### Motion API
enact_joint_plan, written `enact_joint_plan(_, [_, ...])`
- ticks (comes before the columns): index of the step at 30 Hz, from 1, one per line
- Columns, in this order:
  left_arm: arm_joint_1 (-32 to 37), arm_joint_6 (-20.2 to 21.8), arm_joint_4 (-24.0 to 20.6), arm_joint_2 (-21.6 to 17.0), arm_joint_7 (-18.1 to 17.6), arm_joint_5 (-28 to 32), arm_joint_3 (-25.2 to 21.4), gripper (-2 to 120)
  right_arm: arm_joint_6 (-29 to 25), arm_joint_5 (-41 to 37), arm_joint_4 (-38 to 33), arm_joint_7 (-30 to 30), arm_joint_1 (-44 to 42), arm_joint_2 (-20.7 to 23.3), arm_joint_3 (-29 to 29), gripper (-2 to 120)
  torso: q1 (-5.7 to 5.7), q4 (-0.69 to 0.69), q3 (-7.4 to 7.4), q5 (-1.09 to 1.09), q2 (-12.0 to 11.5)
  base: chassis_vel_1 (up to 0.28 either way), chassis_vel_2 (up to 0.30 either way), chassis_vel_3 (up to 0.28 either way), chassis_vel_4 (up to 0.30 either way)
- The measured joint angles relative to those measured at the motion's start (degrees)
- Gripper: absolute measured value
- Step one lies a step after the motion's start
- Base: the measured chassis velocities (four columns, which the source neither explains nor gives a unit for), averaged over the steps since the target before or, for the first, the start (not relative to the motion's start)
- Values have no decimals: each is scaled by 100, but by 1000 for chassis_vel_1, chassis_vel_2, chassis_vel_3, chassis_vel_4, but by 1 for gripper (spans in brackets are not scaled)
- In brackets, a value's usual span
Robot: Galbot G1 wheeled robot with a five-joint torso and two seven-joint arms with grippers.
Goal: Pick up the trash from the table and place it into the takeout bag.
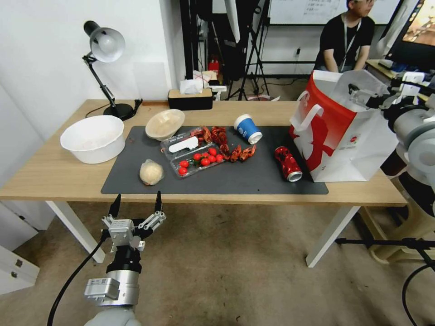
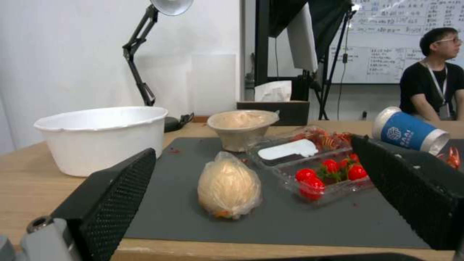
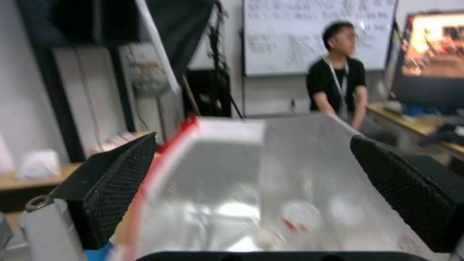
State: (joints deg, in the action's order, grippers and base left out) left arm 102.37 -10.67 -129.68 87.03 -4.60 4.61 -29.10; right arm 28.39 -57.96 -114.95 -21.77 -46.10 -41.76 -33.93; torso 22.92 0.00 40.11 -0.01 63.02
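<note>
Hovering just off the near edge of the long light-wood table [image 1: 54, 174], my left gripper [image 1: 136, 204] has its jaws spread wide and holds nothing. It faces the plastic-wrapped pale round lump [image 2: 229, 189], which lies near the front edge of the dark grey rectangular mat [image 1: 253, 179]. I judge this lump light and soft under slippery film; grip it across its middle, with gentle closing.

My right gripper [image 3: 251, 195] is at the mouth of the large white-and-red paper takeout bag [image 1: 344, 131], which stands at the mat's right edge; its jaws are apart, and something clear lies between them.

On the mat also lie:
1. A red drink can [image 1: 288, 163], on its side beside the bag.
2. A blue paper cup [image 1: 248, 129], tipped over.
3. A shallow beige bowl [image 1: 165, 124].
</note>
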Motion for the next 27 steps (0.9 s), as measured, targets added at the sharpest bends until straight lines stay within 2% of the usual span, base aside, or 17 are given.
enact_joint_plan(4, [-2, -101, 30, 4, -11, 11, -22, 100, -548, 5, -478, 165, -393, -51, -141, 100, 0, 1, 0, 0, 0, 0, 0, 0, 0])
enact_joint_plan(6, [-3, -111, 35, 6, -12, 13, -23, 100, -610, 23, -563, 212, -504, -67, -183, 100, 0, 1, 0, 0, 0, 0, 0, 0, 0])
enact_joint_plan(8, [-11, -149, 68, 16, -10, 19, -24, 100, -936, 262, -962, 497, -1196, -178, -415, 100, 0, -2, 0, 0, 0, 0, 0, 0, 0])
enact_joint_plan(10, [-15, -158, 80, 19, -7, 20, -22, 100, -1037, 338, -1055, 545, -1391, -220, -451, 100, 0, -2, -1, -1, 1, 0, 0, 0, 0])
enact_joint_plan(12, [-32, -176, 114, 32, 6, 20, -10, 100, -1370, 528, -1245, 576, -1897, -372, -462, 100, 0, -1, -1, 2, 1, 0, 0, 0, 0])
enact_joint_plan(21, [-29, -243, 161, 29, 36, 39, 3, 100, -2215, 1374, -1702, 721, -3123, -783, -474, 100, 0, 1, -1, 0, 1, 0, 0, 0, 0])
enact_joint_plan(23, [4, -289, 166, 24, 61, 81, 2, 100, -2563, 1897, -1821, 840, -3691, -1107, -480, 100, 0, 1, -1, -1, 0, 0, 0, 0, 0])
enact_joint_plan(24, [4, -289, 166, 24, 61, 81, 2, 100, -2563, 1897, -1821, 840, -3691, -1107, -480, 100, 0, 1, -1, -1, 0, 0, 0, 0, 0])
enact_joint_plan(27, [25, -308, 166, 10, 134, 138, -6, 100, -3025, 2577, -1851, 957, -4471, -1677, -361, 100, -1, -1, -1, 0, 1, 0, 0, 0, 0])
